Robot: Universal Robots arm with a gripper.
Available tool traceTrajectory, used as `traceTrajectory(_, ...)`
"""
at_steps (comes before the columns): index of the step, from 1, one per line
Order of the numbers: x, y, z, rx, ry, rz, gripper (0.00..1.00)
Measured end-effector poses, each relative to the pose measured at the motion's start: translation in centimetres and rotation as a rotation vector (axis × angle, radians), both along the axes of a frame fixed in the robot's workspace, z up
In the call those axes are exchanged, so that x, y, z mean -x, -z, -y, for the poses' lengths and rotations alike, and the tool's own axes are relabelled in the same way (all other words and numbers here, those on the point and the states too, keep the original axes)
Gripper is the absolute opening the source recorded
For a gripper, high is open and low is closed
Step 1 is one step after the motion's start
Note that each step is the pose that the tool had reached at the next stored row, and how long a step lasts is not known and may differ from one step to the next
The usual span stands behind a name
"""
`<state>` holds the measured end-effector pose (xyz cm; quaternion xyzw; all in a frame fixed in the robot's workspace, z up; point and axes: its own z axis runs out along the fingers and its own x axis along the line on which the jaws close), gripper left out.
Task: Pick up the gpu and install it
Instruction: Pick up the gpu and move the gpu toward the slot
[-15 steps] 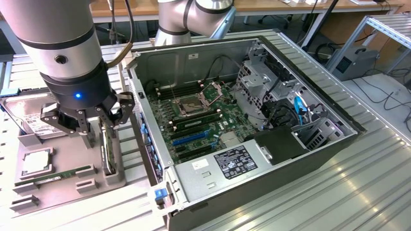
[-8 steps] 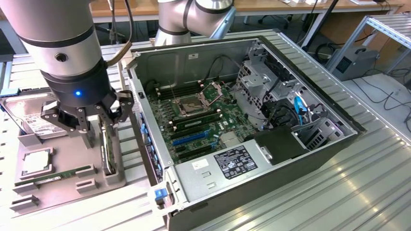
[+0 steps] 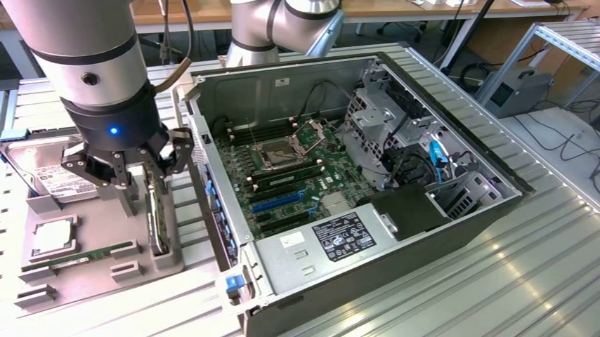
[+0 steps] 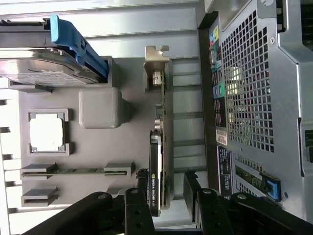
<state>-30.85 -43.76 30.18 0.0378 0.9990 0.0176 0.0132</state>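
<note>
The gpu (image 3: 160, 221) stands on its long edge in a slot of the grey holder tray (image 3: 94, 281), at the exterior view's left of the computer case. In the wrist view the gpu (image 4: 157, 161) is a thin dark card with a silver end bracket (image 4: 156, 61). My gripper (image 3: 136, 174) hangs just above the card's near end, open. In the wrist view, the black fingers (image 4: 138, 208) of my gripper (image 4: 165, 200) stand on either side of the card's edge, not touching it.
The open computer case (image 3: 487, 210) lies on its side with the motherboard (image 3: 291, 189) and its blue slots exposed. On the tray sit a hard drive (image 3: 47, 175), a processor (image 3: 53, 237) and a green memory stick (image 3: 80, 258). The case's rear wall (image 4: 249, 88) stands close beside the card.
</note>
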Motion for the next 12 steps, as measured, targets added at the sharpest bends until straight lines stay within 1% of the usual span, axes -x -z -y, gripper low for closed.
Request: traceTrajectory(12, 0.01, 0.57, -0.02, 0.0, 0.0, 0.0, 0.42)
